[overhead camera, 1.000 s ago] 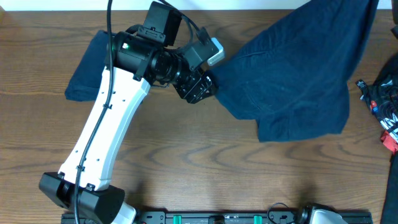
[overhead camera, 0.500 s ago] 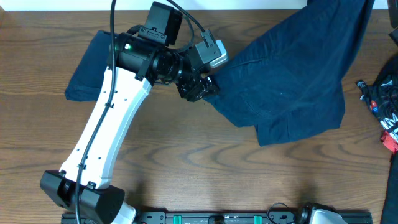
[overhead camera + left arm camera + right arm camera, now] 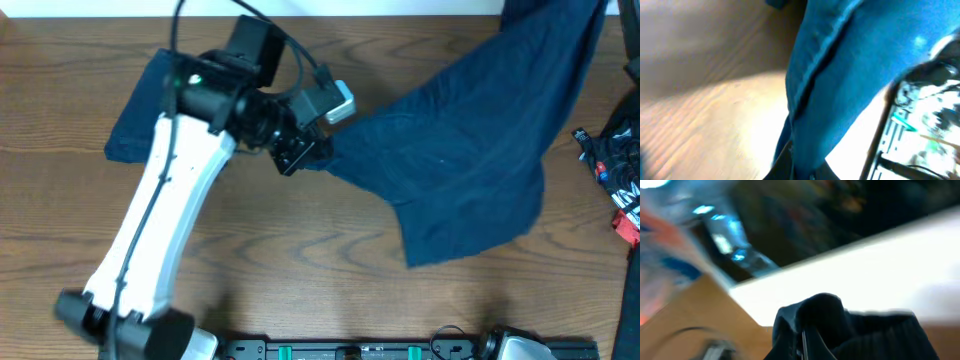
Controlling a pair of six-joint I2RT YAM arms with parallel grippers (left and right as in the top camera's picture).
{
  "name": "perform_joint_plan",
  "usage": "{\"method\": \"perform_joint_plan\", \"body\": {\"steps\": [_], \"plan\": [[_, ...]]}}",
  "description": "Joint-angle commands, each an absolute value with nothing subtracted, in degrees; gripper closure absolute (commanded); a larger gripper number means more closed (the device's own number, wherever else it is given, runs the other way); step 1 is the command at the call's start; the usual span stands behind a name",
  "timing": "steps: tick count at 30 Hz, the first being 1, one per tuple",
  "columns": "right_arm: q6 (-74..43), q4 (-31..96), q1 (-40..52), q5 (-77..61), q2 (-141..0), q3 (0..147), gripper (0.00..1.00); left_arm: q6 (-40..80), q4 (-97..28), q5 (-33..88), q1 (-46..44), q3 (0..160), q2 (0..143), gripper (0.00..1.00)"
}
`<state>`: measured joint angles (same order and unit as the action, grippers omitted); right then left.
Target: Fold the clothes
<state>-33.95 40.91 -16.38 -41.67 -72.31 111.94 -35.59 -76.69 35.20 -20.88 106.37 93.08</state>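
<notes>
A pair of dark navy shorts [image 3: 470, 170] hangs stretched across the right half of the table, rising towards the top right corner. My left gripper [image 3: 308, 158] is shut on its left edge; in the left wrist view the blue fabric [image 3: 840, 75] runs down into that gripper [image 3: 802, 169]. In the right wrist view my right gripper [image 3: 804, 347] is shut on a dark bunch of the same shorts [image 3: 835, 320]; it is out of the overhead view. Another navy garment [image 3: 135, 120] lies flat at the far left, partly under my left arm.
A black and red object [image 3: 615, 170] lies at the table's right edge. The white left arm [image 3: 160, 220] crosses the left half of the table diagonally. A black rail [image 3: 380, 350] runs along the front edge.
My left gripper has moved slightly left and forward and just shut on the shorts' left edge. The cloth has stretched, and its lower hem has slid left.
</notes>
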Motion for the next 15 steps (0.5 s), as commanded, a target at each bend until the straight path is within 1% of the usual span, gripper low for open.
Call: {"method": "perform_joint_plan", "body": {"steps": [1, 4, 7, 11, 15], "plan": [[-27.88, 48.84, -17.61, -29.91, -72.99, 112.55, 0.99, -31.07, -76.86, 25.82, -19.31, 108.16, 84.73, 0.94], [-27.05, 59.61, -17.65, -22.57, -74.28, 112.55, 0.99, -26.06, -74.35, 16.47, -18.92, 108.73, 79.46, 0.94], [-25.06, 65.21, -17.65, -19.66, -75.55, 112.55, 0.99, -23.11, -71.22, 10.57, -18.94, 108.73, 74.74, 0.94], [-19.86, 67.46, -17.63, -19.66, -75.90, 112.55, 0.99, -21.45, -68.25, 9.72, -18.92, 108.73, 69.82, 0.94], [-17.67, 68.53, -17.63, -17.17, -74.87, 112.55, 0.99, -19.09, -67.09, 9.76, -18.94, 108.73, 66.65, 0.94]]}}
